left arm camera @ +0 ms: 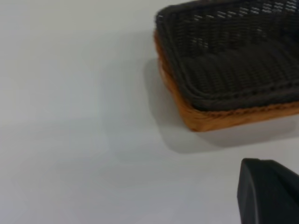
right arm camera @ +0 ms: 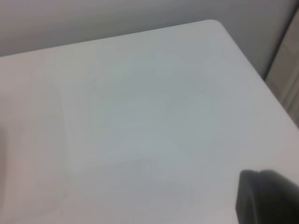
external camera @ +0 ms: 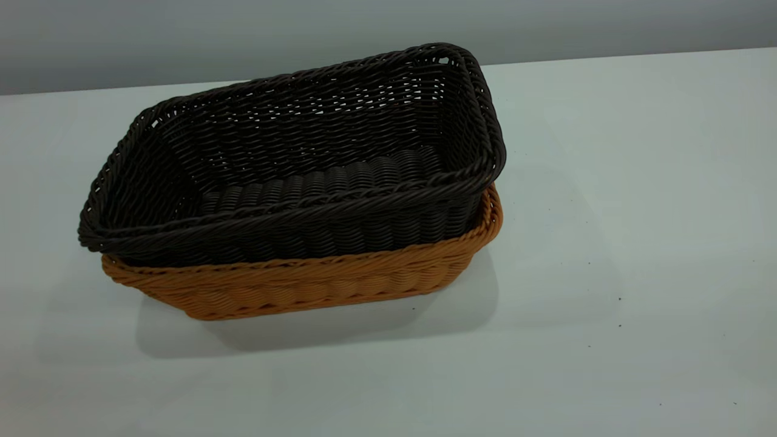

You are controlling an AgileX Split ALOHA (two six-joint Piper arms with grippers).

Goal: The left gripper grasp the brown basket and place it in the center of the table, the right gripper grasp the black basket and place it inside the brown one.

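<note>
Exterior view is showing the black basket [external camera: 291, 164] sitting slightly askew inside the brown basket [external camera: 291, 288], both grippers empty, risking tipping.

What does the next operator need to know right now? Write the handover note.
Left gripper: only a black part shows at the edge of its wrist view, clear of the baskets, holding nothing; fingers cannot be judged.
Right gripper: the same, over bare table, no basket in its view.
Black basket: nested upright inside the brown basket, its rim standing above the brown rim.
Brown basket: flat on the table, roughly mid-table in the exterior view.
Done: both placements look complete.
Left: probably nothing but parking the arms; check that the black basket sits evenly.
</note>
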